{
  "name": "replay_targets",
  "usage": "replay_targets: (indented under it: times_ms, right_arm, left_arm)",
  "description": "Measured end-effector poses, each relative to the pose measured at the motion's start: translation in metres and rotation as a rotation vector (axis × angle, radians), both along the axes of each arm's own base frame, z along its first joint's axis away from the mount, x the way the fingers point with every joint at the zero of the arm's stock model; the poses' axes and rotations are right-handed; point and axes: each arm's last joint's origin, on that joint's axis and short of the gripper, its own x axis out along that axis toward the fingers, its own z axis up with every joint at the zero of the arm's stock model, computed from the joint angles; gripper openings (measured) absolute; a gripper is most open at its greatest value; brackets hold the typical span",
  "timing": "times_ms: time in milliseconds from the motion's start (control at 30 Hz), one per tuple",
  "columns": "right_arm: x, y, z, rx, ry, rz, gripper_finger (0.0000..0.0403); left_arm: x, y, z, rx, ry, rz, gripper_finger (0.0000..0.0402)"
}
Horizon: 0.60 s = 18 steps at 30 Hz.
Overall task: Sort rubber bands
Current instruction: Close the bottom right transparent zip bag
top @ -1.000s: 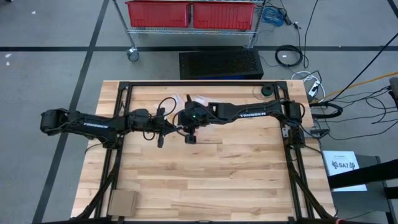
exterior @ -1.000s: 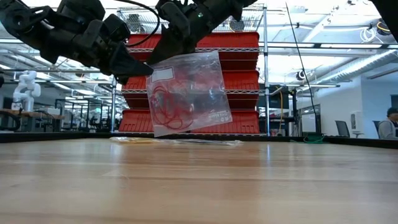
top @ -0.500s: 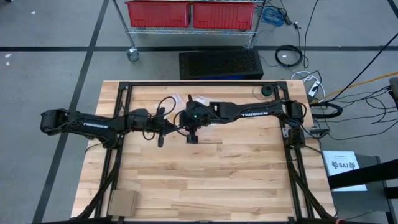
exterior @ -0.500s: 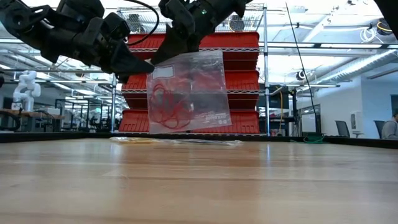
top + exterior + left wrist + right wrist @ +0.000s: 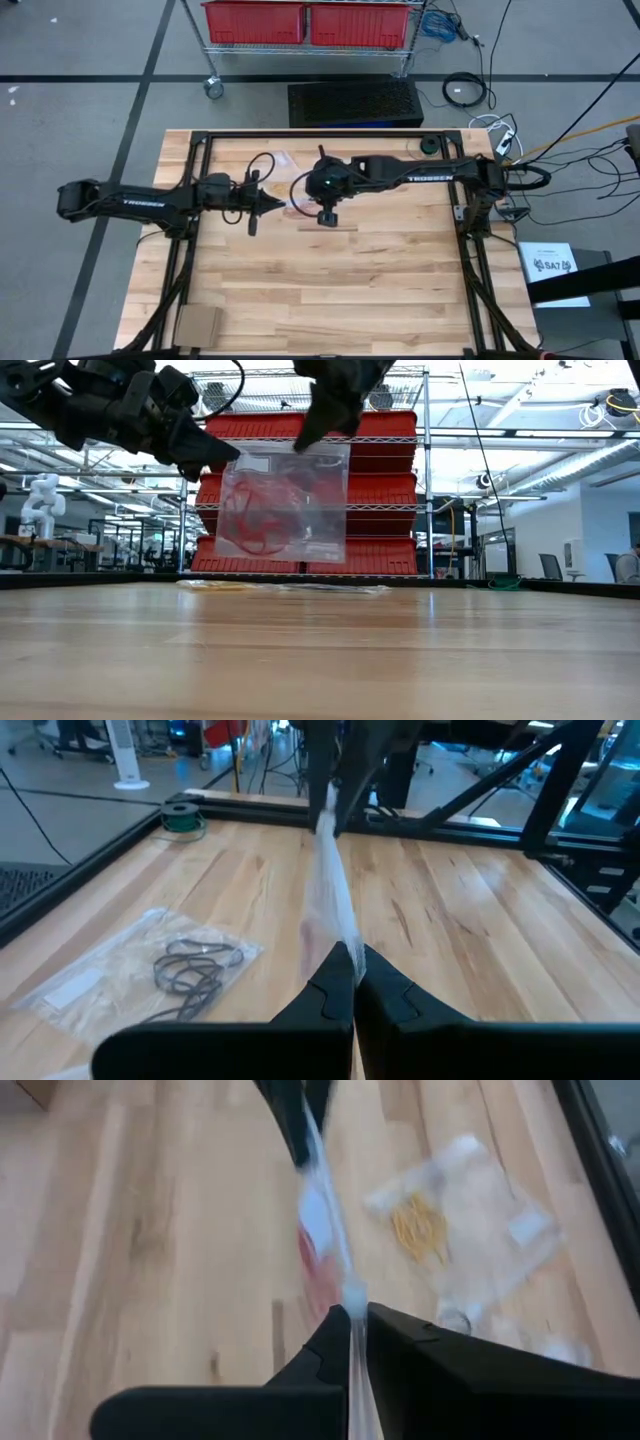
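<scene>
Above the wooden table [image 5: 330, 290], a clear bag [image 5: 285, 505] hangs between two clenched grippers.
Left gripper [image 5: 228, 457] and right gripper [image 5: 303, 440] each pinch the top edge, probably to spread its mouth; red rubber bands [image 5: 255, 520] sit inside, while two more bags, one with dark bands [image 5: 195, 965] and one with yellow bands [image 5: 420, 1225], lie flat beneath.

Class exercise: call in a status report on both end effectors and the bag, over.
Left end effector and right end effector shut on top edge of clear plastic bag of red rubber bands. Bag hangs above wooden table. Nothing obstructing.
</scene>
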Motion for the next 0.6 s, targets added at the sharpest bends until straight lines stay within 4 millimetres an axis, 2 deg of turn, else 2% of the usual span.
replay_targets:
  times_ms: [600]
  right_arm:
    - [-0.025,0.001,0.002,0.004,0.175,-0.083,0.0002]
  left_arm:
    - [-0.003,0.000,-0.001,-0.005,0.026,0.012,0.0000]
